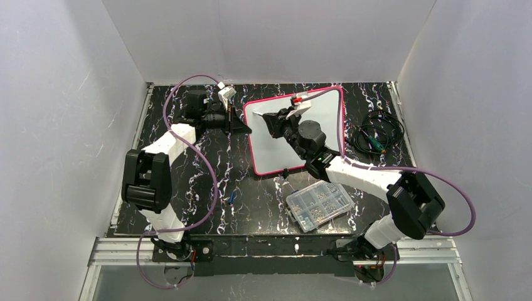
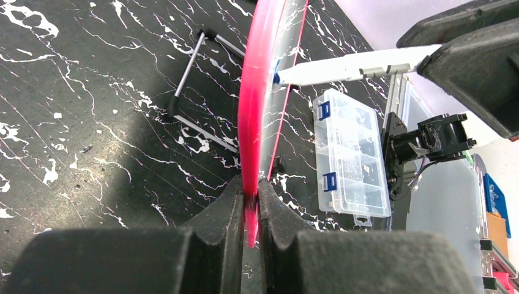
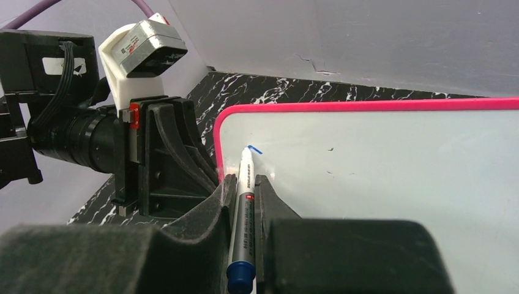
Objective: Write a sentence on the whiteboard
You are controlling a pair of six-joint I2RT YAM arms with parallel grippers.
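Note:
The whiteboard, white with a pink-red frame, stands propped on the dark marbled table. My left gripper is shut on its pink left edge, holding it from the left. My right gripper is shut on a white marker with a blue end. The marker's tip touches the board near its upper left corner, where one short blue stroke shows. The marker also shows in the left wrist view. No words of the sentence are readable. In the top view my right gripper covers part of the board.
A clear compartmented parts box lies in front of the board, also in the left wrist view. Coiled black cables lie at the right. A small blue item lies on the table. The board's thin stand legs show behind it.

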